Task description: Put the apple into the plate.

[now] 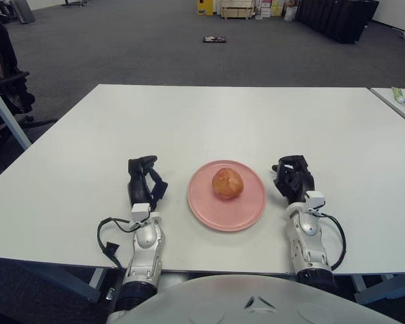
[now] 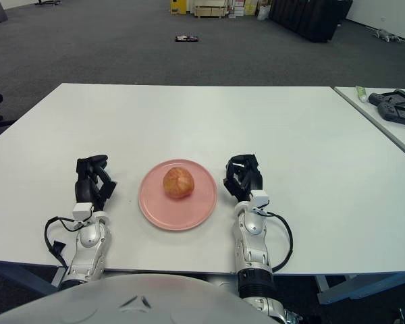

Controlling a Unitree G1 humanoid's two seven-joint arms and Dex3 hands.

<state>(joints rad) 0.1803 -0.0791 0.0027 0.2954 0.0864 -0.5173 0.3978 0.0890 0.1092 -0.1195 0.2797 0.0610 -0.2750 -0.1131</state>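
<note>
Sitting on the plate (image 1: 227, 202), slightly back of centre, the apple (image 1: 227, 183) was already where the task wanted it, so placement looked done. It was roughly round, no clear long axis. Plate sat between the two hands on the table (image 1: 223, 115). Apple lay to the right of the left hand (image 1: 143, 183) and to the left of the right hand (image 1: 292, 179); right hand was just beside the plate rim and looked a bit nearer, left hand was a little further off. Both hands had their fingers curled in and held nothing; neither touched plate or apple. Judgement: no further grasp needed, only keeping hands clear of the rim.
</note>
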